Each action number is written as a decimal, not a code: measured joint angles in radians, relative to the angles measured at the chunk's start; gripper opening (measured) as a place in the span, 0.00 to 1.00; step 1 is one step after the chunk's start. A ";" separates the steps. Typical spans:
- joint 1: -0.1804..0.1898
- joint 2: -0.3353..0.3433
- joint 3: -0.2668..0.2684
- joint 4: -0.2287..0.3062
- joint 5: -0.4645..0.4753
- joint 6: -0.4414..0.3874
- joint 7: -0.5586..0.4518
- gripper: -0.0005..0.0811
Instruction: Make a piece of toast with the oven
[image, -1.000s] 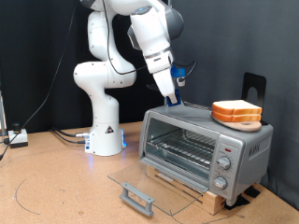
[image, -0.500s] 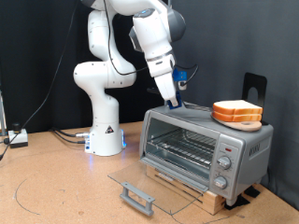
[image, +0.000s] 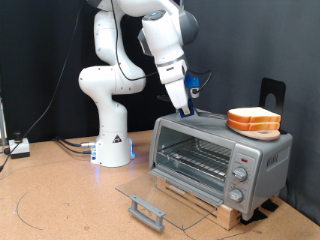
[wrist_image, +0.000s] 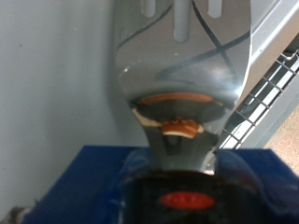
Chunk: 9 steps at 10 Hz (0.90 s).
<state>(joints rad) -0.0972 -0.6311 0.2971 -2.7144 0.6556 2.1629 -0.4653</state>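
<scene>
Two toast slices (image: 253, 121) wait at right atop the oven (image: 257, 160); my gripper (image: 186, 92), pinching a spatula (wrist_image: 177, 56), has barely shifted (toast untouched).

Exterior camera is facing my arm and the oven (image: 218, 160) from the front, mid-distance; wrist camera is looking close along a spatula (wrist_image: 183, 70), sharing the oven's top.

The oven (image: 218, 158) sits on the counter (image: 60, 200) with its glass door (image: 160, 198) lowered flat. The two slices of toast (image: 253, 121) rest on its roof at right; the gripper (image: 186, 108) hangs over the roof's left end.
</scene>
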 joint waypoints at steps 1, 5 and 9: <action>0.000 -0.001 -0.002 0.000 0.000 -0.004 -0.002 0.53; 0.000 -0.012 -0.024 0.000 0.001 -0.009 -0.016 0.53; 0.000 -0.013 -0.041 0.006 -0.008 -0.051 -0.018 0.53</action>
<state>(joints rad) -0.0971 -0.6445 0.2557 -2.7083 0.6479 2.1123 -0.4830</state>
